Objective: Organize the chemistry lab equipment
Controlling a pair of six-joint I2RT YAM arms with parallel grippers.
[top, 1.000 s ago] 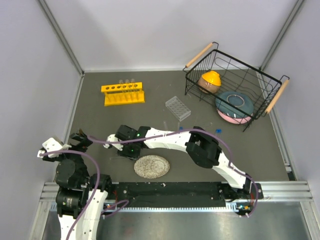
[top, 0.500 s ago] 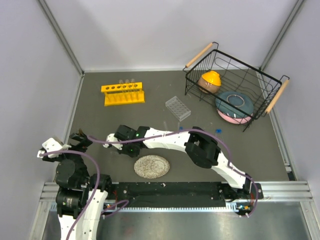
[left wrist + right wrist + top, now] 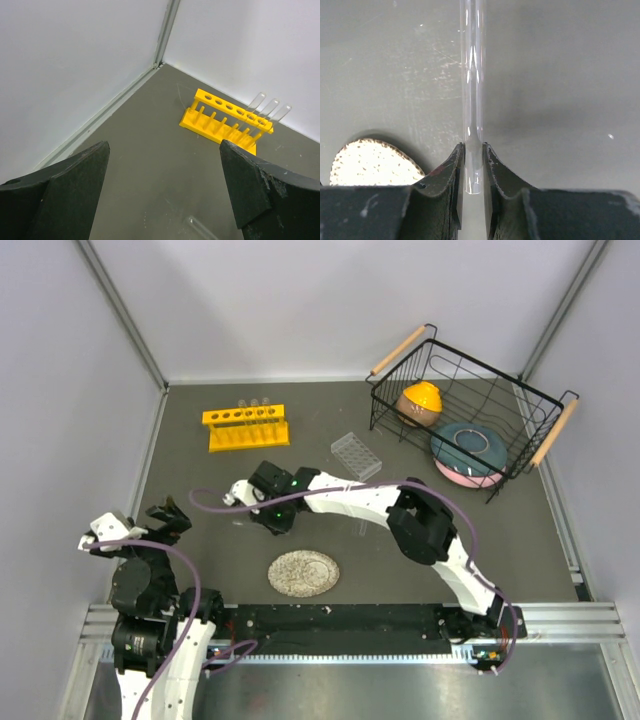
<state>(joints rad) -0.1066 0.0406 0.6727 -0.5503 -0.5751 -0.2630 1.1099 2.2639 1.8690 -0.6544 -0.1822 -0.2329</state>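
Thin clear glass test tube (image 3: 472, 75): held by the right gripper (image 3: 473, 150), whose jaws are narrow and clamp it near one end. The rest of the tube projects straight up the middle of the right wrist view, over the dark grey bench (image 3: 560, 75). Whether the far end touches the bench cannot be told. In the top view this gripper (image 3: 268, 510) sits left of centre, between the yellow six-hole plastic tube rack (image 3: 246, 427) at upper left and the round speckled plate (image 3: 303, 573) at lower centre.

Handling: the tube is judged light, rigid, smooth-walled and brittle. Glass on hard jaw faces can slide or pivot. A hold near the end leaves a long overhang, so a hold nearer the middle would likely steady it. Clamping force should be modest, since the thin wall may crack under pinch or on a knock against the rack.

Materials: the yellow rack is opaque plastic, a flat top bar with round holes carried on pegs. Three clear tubes (image 3: 270, 106) lean in its right-hand holes in the left wrist view. The small clear plastic grid rack (image 3: 357, 456) is rectangular and translucent, and lies just right of centre. The bench surface is matte and lightly scuffed.

Left gripper (image 3: 165, 190): jaws wide, holding nothing, at lower left of the top view.
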